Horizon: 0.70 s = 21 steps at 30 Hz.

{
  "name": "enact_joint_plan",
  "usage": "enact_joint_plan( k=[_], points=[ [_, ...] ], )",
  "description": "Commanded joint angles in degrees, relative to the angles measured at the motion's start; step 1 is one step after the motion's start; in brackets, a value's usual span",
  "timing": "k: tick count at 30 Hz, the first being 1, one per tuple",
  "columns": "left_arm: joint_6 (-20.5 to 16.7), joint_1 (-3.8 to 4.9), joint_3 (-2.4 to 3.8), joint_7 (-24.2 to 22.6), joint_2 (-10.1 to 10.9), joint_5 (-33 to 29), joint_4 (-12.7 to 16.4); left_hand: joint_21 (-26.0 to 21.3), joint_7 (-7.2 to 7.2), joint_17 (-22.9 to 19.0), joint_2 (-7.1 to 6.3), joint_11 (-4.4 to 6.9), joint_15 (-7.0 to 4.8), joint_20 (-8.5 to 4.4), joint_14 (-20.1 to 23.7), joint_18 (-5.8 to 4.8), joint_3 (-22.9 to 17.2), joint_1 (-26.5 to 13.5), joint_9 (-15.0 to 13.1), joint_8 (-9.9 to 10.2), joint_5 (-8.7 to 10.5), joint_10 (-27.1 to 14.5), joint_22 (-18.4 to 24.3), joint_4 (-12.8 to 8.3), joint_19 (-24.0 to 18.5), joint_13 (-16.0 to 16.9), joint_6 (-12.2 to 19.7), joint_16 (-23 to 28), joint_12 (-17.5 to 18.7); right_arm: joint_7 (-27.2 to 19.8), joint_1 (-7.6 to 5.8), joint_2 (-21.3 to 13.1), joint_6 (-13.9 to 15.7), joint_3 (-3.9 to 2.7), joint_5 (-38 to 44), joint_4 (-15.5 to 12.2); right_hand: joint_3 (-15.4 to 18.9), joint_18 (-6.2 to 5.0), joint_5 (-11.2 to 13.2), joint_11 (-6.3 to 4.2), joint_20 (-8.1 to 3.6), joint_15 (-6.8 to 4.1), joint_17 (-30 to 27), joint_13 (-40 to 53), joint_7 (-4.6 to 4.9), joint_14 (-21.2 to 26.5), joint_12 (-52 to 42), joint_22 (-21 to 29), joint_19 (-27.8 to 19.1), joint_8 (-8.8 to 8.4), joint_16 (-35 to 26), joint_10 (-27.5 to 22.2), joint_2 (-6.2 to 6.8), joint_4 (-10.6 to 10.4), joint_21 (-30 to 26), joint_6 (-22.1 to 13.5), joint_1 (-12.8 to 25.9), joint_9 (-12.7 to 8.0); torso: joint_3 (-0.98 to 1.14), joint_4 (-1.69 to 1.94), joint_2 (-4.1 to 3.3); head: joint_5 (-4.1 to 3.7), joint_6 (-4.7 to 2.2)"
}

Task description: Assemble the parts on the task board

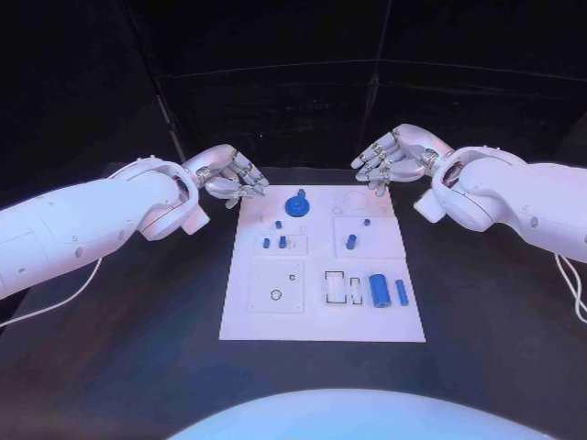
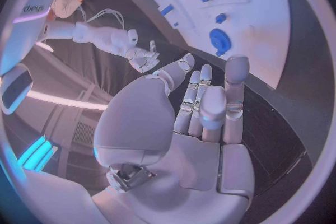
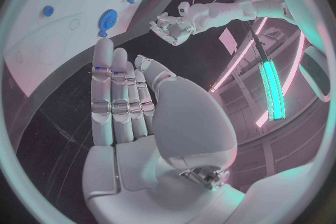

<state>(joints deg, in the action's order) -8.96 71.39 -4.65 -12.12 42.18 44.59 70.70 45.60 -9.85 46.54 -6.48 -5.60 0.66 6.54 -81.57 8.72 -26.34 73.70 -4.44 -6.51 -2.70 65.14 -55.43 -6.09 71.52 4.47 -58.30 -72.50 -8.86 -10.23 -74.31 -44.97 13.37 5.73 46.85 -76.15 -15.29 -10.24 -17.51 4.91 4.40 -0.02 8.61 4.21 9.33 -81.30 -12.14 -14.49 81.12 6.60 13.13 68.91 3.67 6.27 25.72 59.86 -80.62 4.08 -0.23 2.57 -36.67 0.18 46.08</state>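
Both hands, left hand (image 1: 227, 179) and right hand (image 1: 389, 158), hover empty beyond the task board (image 1: 323, 325), fingers released.

Head camera looking down on task board (image 1: 323, 275), wrist cameras close behind each palm, sharing the board

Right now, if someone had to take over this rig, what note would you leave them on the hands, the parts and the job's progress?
Left hand: open, holding nothing, hovering off the far left corner of the task board.
Right hand: open, holding nothing, off the far right corner.
Parts: blue disc at the far middle; small blue pieces mid-left; two small pieces mid-right; blue cylinder and a thinner bar near right.
Done: cannot tell what is already seated.
Left: neither hand holds a part; cylinder and bar appear to lie loose.
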Motion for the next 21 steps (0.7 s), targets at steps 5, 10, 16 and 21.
enact_joint_plan(
  k=[5, 10, 16, 21],
  points=[
    [0.6, 0.15, -0.31, -9.4, 1.7, -40.4, 4.9, -7.5, -0.09, -11.6, 0.83, -0.23, 0.16, 0.10, 5.2, 1.74, 1.0, 0.0, 0.0, -0.4, -0.20, -0.3, 5.0, 0.9, -4.4, -0.2, -0.4, 6.5, -0.4, 8.5, 0.60, -1.1, 2.9, 0.01, 22.4, -2.0, -3.4, 0.99, 0.3, 0.19, -0.19, 0.10, 0.6, 0.0, 0.25, -1.0, 1.6, -5.2, 0.3, -1.35, -1.7, -0.2, 1.18, 0.7, 6.8, 0.5, 1.3, -0.2, -0.09, 0.08, 0.06, -0.92, -0.35],
    [1.9, 0.08, -0.42, -12.0, 2.6, -45.4, 7.4, -9.5, -0.11, -19.7, 0.98, -0.34, 0.32, 0.28, 8.7, 1.74, 2.3, 0.0, 0.1, -0.4, -0.20, -0.9, 6.1, 1.4, -5.6, -0.3, -0.2, 11.4, -0.6, 11.8, 1.33, -1.1, 1.6, 0.01, 30.5, -2.4, -4.9, 3.60, 0.8, 0.50, -0.02, 0.34, 1.2, -0.1, 0.47, -1.5, 2.7, -24.8, 2.7, -2.13, -2.3, -1.1, 2.01, 0.3, 24.5, 0.2, 2.9, -0.2, -0.16, -0.06, -0.07, -1.39, -0.67],
    [1.8, -0.04, -0.45, -13.8, 3.4, -47.3, 9.7, -11.5, -0.22, -22.6, 1.42, -0.47, 0.46, 0.44, 10.5, 1.76, 3.2, 0.5, 0.1, -0.4, -0.20, -1.3, 7.4, 1.6, -6.5, -0.3, -0.1, 14.2, -1.0, 14.6, 2.58, -0.8, 0.1, 0.01, 37.6, -2.3, -6.2, 4.22, 1.4, 1.07, 0.06, 0.71, 1.8, -0.4, 0.91, -1.9, 4.2, -30.7, 1.9, -2.76, -2.9, -3.4, 3.10, 0.0, 30.3, -0.1, 3.8, -0.2, -0.09, -0.01, -0.14, -2.04, -1.14],
    [1.9, -0.10, -0.46, -14.3, 3.7, -47.8, 10.6, -11.9, -0.23, -22.9, 1.60, -0.47, 0.47, 0.45, 10.7, 1.76, 3.3, 0.8, 0.2, -0.5, -0.21, -1.5, 7.7, 1.5, -6.6, -0.3, -0.1, 14.7, -1.1, 15.7, 3.23, -0.3, -0.9, 0.01, 39.8, -1.8, -6.6, 4.48, 2.0, 1.39, 0.20, 0.84, 2.1, -0.4, 1.20, -2.0, 4.7, -33.6, 1.6, -3.08, -3.2, -4.4, 3.77, 0.0, 33.0, -1.4, 3.9, -0.3, -0.05, -0.04, -0.19, -2.12, -1.54]
  ],
)
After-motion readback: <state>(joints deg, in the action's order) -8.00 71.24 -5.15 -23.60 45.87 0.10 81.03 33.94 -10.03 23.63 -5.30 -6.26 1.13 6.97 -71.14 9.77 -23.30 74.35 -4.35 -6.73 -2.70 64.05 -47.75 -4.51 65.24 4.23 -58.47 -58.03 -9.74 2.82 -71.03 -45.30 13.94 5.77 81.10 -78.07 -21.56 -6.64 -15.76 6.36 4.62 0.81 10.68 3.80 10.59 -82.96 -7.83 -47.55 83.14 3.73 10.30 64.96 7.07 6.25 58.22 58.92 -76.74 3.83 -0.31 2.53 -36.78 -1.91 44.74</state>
